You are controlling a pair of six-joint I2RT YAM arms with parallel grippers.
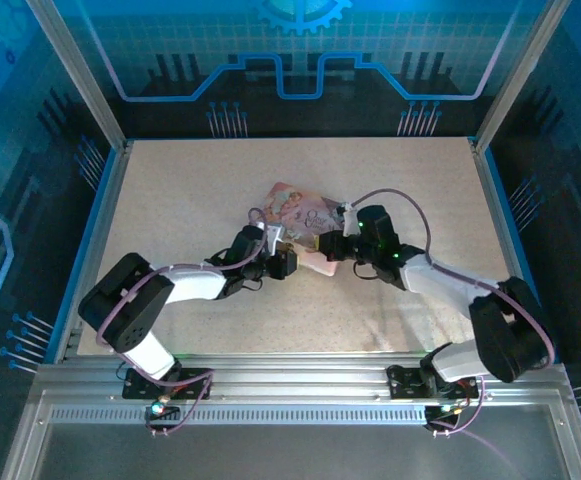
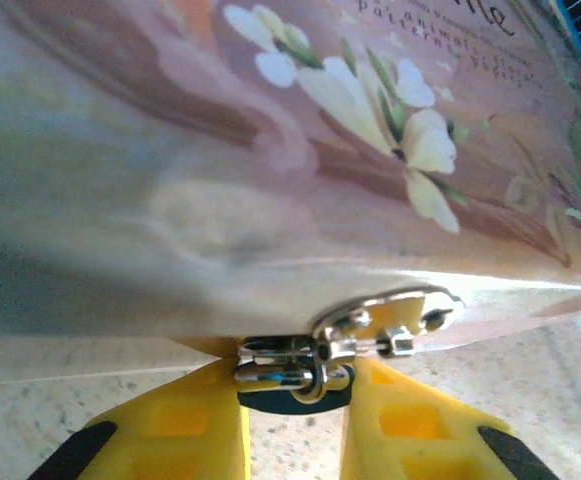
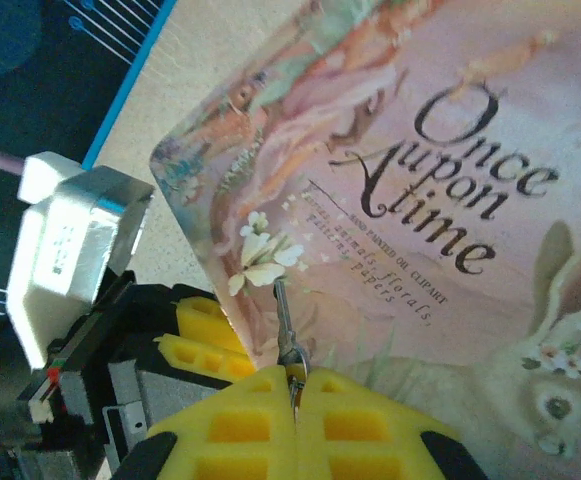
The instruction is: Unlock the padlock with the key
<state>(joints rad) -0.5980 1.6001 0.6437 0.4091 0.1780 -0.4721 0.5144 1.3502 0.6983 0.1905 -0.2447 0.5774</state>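
- The pink illustrated tin [image 1: 295,205] lies flat near the middle of the speckled table [image 1: 170,200], well apart from the blue-edged rim on every side.
- Bare table lies open to the left of the tin, to its right and beyond its far edge.
- The tin's near edge is the crowded side: the left gripper [image 1: 292,262] and the right gripper [image 1: 328,248] both reach it there, just beside each other.
- From the left wrist, the tin's front wall [image 2: 270,150] rises close above the yellow fingers [image 2: 200,425], with a strip of table under its lower edge.
- The padlock [image 2: 288,372] hangs at the tin's lower front edge, touching a silvery hasp plate [image 2: 390,315] fixed there.
- It is tiny, with bright silvery metal parts above a dark bluish body below.
- The left gripper [image 2: 295,392] has a finger on each side of the padlock, apparently pinching it.
- The right gripper [image 3: 295,385] has its fingers [image 3: 240,425] pressed together on a thin silvery key [image 3: 284,325].
- The key's shaft points out over the tin's lid [image 3: 450,200], near the tin's left edge in that view.
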